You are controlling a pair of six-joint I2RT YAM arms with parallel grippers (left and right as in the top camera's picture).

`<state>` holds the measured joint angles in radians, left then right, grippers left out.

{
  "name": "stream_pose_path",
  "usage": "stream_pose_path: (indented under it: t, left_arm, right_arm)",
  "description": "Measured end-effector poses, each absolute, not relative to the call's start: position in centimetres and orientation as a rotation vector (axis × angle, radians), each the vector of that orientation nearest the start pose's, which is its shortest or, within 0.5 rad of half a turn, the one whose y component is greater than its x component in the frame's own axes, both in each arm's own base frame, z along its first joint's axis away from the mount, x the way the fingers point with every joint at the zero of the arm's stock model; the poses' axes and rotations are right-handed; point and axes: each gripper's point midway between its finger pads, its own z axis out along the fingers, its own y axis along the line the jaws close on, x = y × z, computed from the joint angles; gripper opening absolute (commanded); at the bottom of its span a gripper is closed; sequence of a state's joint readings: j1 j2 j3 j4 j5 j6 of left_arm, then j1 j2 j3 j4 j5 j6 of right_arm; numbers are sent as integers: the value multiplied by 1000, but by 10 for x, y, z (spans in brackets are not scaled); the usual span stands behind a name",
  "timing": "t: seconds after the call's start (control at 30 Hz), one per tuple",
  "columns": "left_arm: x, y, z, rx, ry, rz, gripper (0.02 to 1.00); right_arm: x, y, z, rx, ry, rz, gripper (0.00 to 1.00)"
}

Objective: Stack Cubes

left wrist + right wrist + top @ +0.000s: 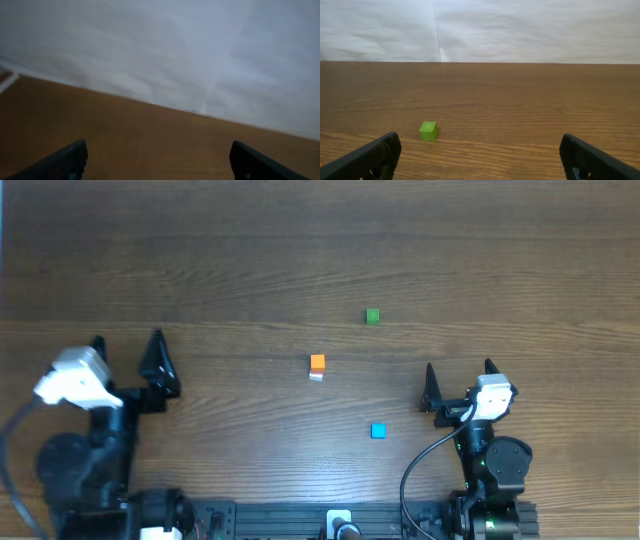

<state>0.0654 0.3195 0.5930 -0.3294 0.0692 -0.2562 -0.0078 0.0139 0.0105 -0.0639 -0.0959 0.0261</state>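
Right end effector (479, 152) gapes wide — green cube (428, 131) lies beyond.

The left arm (85, 450) is matte black with rounded joint housings and carries a white, box-shaped wrist block (75, 376). Its left jaws are two black pointed fingers (160, 365), shaped like thin wedges. A black cable (20, 417) curves at nine o'clock of this arm. The right arm (488, 465) is also black, with a smaller white wrist block (494, 393) and the same pointed right jaws. A thin black wire (404, 485) loops at nine o'clock of it, and small green lights (491, 526) shine on its base.
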Motion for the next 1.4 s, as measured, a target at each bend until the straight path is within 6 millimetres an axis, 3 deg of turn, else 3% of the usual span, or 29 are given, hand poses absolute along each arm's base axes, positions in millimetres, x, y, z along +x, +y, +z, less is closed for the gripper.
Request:
stream_pose_path:
  t: [0.17, 0.33, 0.67, 1.07, 1.17, 1.3, 1.4]
  left_arm:
    - [238, -4, 246, -162, 1607, -231, 917]
    - [242, -14, 198, -62, 1622, -229, 915]
    - [242, -15, 198, -61, 1621, -229, 915]
    - [242, -15, 198, -56, 1620, -230, 915]
    - [242, -15, 198, -56, 1620, -230, 915]
    - [242, -15, 199, -55, 1615, -229, 915]
    - [241, -15, 200, -55, 1613, -229, 915]
  right_arm:
    - [246, 15, 160, -46, 1638, 93, 993]
    - [246, 15, 160, -46, 1638, 93, 991]
    - [246, 15, 161, -46, 1634, 93, 993]
    - [241, 33, 203, -107, 1503, 198, 993]
    - [234, 35, 236, -113, 1481, 219, 993]
    - [222, 39, 308, -134, 1439, 229, 993]
    - [224, 46, 359, -174, 1478, 241, 993]
